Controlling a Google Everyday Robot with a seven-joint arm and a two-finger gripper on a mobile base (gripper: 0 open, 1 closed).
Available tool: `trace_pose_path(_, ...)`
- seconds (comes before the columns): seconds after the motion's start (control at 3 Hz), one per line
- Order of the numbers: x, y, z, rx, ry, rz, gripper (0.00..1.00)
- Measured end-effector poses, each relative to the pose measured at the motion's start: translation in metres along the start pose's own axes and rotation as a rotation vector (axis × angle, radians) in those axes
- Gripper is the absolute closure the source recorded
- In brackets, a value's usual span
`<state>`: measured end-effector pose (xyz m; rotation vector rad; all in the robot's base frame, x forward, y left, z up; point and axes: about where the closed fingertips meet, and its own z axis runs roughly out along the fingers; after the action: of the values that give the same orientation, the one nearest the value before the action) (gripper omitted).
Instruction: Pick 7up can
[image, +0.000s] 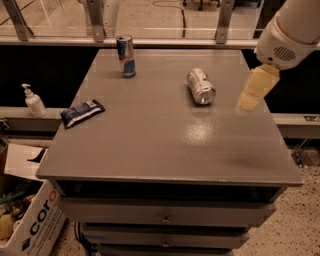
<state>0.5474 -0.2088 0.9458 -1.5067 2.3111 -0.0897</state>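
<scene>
The 7up can (200, 86), silvery-white with green markings, lies on its side on the grey table (165, 150), right of centre toward the back, its shiny metal end facing me. My gripper (250, 100) hangs from the white arm at the right, above the table's right part, to the right of the can and apart from it.
A taller slim blue-and-silver can (125, 55) stands upright at the back left. A dark blue snack packet (82, 112) lies near the left edge. A white pump bottle (33, 101) stands on a ledge left of the table. A cardboard box (30, 220) sits on the floor at lower left.
</scene>
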Motion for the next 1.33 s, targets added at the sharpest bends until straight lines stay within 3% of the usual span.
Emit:
trace_pose_path(0.67, -0.05, -0.073, 0.072, 0.08, 0.045, 0.097, 0.0)
trace_pose_path(1.33, -0.056, -0.079, 0.085, 0.085, 0.047, 0.134, 0.0)
